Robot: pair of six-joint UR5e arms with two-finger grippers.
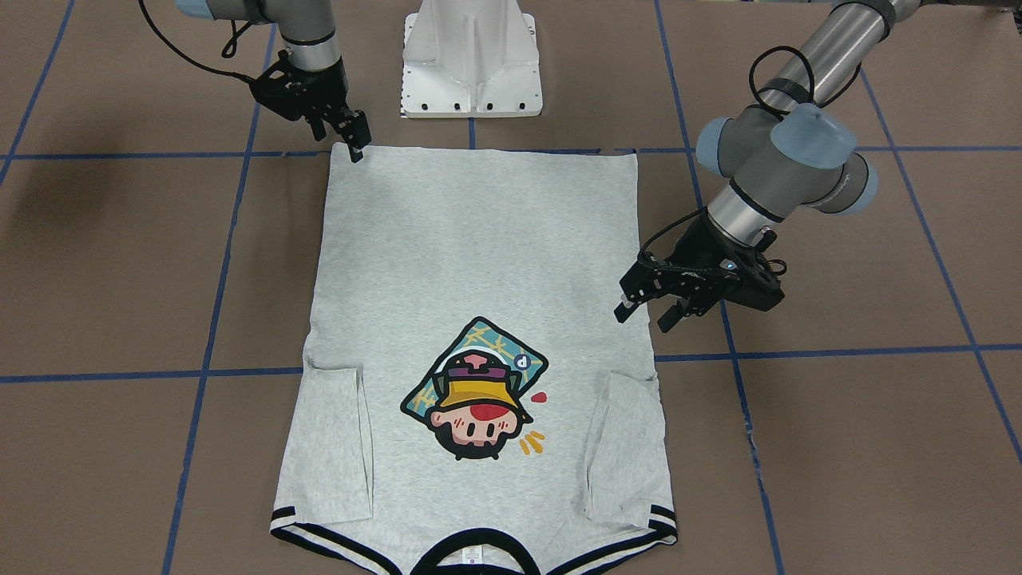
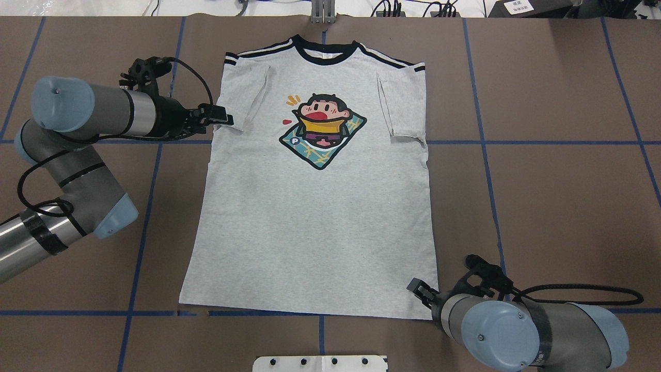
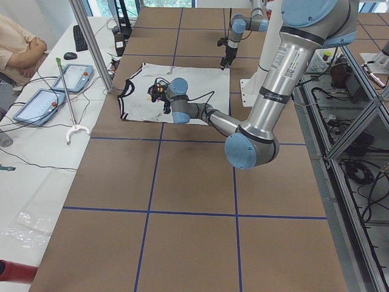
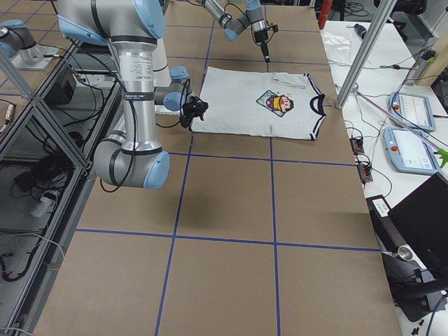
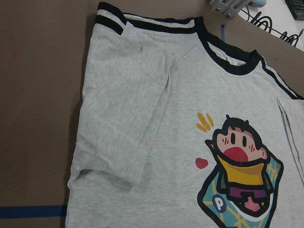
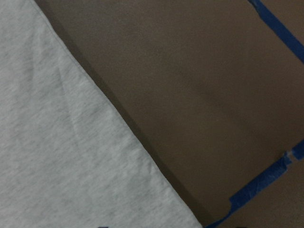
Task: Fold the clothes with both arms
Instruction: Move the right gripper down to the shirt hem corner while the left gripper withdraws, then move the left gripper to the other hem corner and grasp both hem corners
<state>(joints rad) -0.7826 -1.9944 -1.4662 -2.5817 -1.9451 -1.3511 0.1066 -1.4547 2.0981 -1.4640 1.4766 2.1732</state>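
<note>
Left gripper [image 1: 643, 318] spread, at the shirt edge by a folded-in sleeve. I see the table [image 1: 838, 415] carrying the T-shirt [image 1: 479, 263] flat, print up. Right gripper [image 1: 357, 148] sits at a hem corner; its jaws are open.

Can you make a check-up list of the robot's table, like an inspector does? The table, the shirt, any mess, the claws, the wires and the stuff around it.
Surface: brown table cover marked with blue tape lines.
Job's things: grey T-shirt lies flat with the print up, both sleeves folded in and the collar on the side away from the robot.
Clutter: nothing seen.
Grippers: left gripper is open at the shirt's side edge. Right gripper is at a hem corner; open.
Cables: black cables loop along both wrists.
Surroundings: white pedestal base; side table with two tablets; a person's arm beside it.
</note>
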